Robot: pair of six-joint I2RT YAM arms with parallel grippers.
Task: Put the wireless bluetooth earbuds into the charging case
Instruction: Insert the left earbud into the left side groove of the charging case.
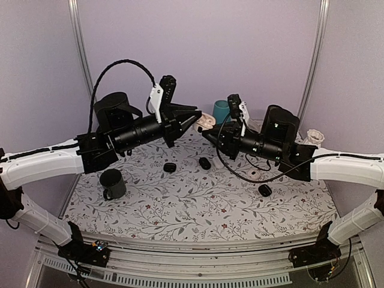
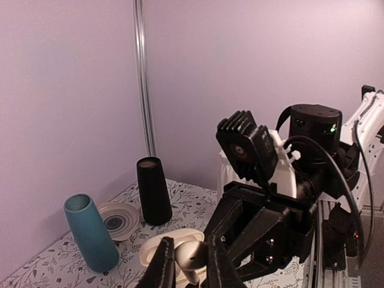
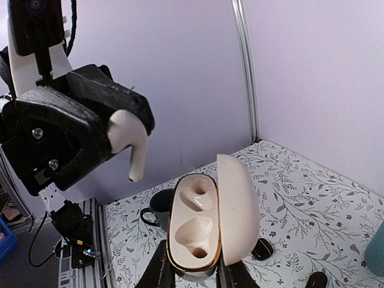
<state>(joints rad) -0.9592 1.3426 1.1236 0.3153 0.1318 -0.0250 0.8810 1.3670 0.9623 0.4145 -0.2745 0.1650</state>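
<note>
Earbud [image 3: 128,139] looks light, slick, hard plastic; left gripper [image 2: 187,270] pinches its head, stem free; right gripper [image 3: 192,273] clamps open charging case [image 3: 207,225] at lower end; prob. rigid.

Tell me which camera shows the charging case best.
Right wrist: the charging case sits open in the right pincer, both sockets facing the lens. Left wrist shows only part of its shell; top external, a small pale blob.
</note>
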